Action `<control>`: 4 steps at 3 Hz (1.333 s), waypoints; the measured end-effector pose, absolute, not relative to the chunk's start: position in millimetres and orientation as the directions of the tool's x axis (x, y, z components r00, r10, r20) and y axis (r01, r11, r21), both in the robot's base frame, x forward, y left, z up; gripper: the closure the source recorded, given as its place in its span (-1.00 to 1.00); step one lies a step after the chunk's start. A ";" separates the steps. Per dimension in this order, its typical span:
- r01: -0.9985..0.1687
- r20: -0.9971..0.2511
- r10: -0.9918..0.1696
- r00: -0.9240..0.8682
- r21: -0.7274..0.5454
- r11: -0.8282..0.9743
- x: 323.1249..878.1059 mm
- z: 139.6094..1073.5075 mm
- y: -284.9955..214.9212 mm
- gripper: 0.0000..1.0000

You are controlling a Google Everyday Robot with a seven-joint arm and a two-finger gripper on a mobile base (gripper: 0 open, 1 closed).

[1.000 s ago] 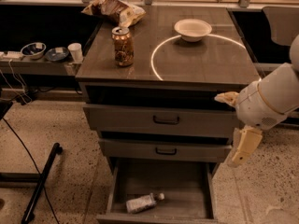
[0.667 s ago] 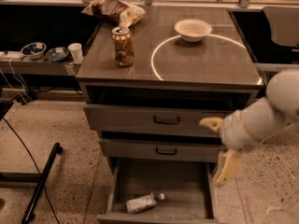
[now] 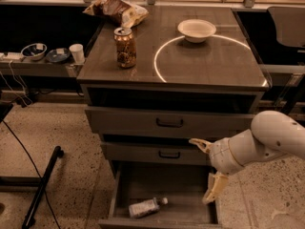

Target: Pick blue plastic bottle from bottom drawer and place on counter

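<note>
Pale, seemingly labelled bottle (image 3: 145, 207) lies near gripper (image 3: 200, 171).

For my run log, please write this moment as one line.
stage: pre-grasp | end effector: open, by bottom drawer right side | blue plastic bottle: lying inside, not grasped

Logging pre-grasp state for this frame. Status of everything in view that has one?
Bottom drawer: pulled open.
Bottle: on its side in that drawer, capped, not gripped.
Gripper: open, empty, at that drawer's right side.
Middle drawer: looks shut.
Top drawer: looks partly open.
Can: upright on counter.
Bowl: upright on counter.
Chip bag: crumpled, lying on counter.
</note>
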State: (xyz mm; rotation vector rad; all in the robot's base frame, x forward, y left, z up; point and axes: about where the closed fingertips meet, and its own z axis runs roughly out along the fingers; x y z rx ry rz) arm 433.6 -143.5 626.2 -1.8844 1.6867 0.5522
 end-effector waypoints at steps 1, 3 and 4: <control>-0.995 -0.634 -0.768 0.088 -0.086 -0.043 448.0 605.6 -141.1 -1.00; -0.991 -0.699 -0.705 0.119 -0.128 -0.041 449.1 444.8 -116.0 -1.00; -0.995 -0.721 -0.686 0.094 -0.095 -0.037 438.3 422.3 -107.2 -1.00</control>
